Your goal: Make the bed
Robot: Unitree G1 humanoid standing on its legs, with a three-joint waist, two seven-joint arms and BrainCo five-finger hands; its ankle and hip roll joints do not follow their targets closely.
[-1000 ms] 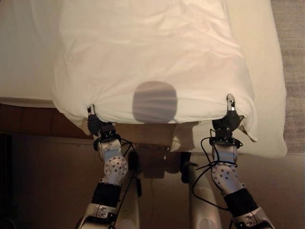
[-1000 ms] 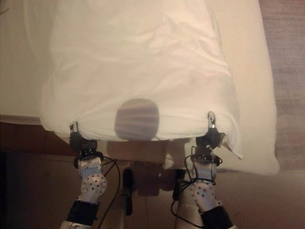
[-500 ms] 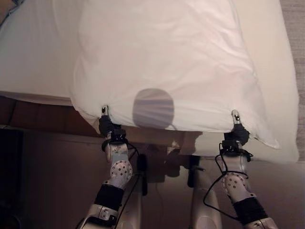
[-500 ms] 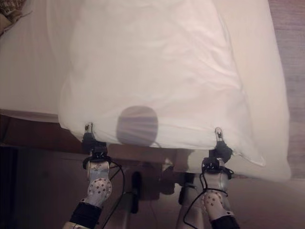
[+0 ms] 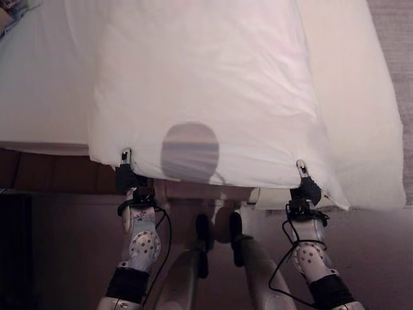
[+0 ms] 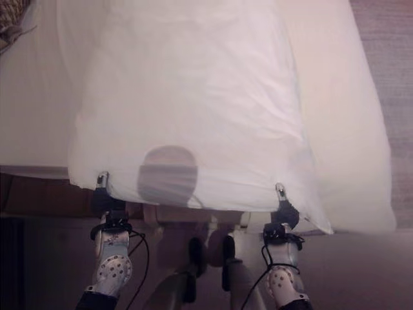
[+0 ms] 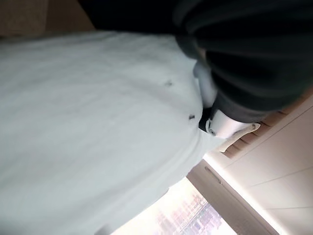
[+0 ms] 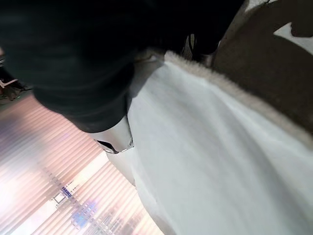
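Note:
A white cover [image 5: 206,84] lies spread along the bed [image 5: 39,97], and its near edge hangs past the bed's near side. My left hand [image 5: 126,173] pinches that edge near its left corner, with one fingertip showing above the cloth. My right hand [image 5: 304,187] pinches the same edge near the right corner. The edge is stretched fairly straight between the two hands. In the left wrist view the white cloth [image 7: 88,122] runs right up against the hand's dark cover [image 7: 244,58]. The right wrist view shows the cloth [image 8: 220,161] under a silver finger [image 8: 115,134].
The bed's pale sheet [image 5: 368,97] shows on both sides of the cover. A dark wooden bed frame [image 5: 45,171] runs below the mattress on the left. Grey carpet [image 5: 395,39] lies past the bed's right side. A patterned object [image 6: 11,16] sits at the far left corner.
The camera has shifted. Both hands keep their pinch on the cover's near edge, which has come a little nearer to me and lies flatter and straighter between them.

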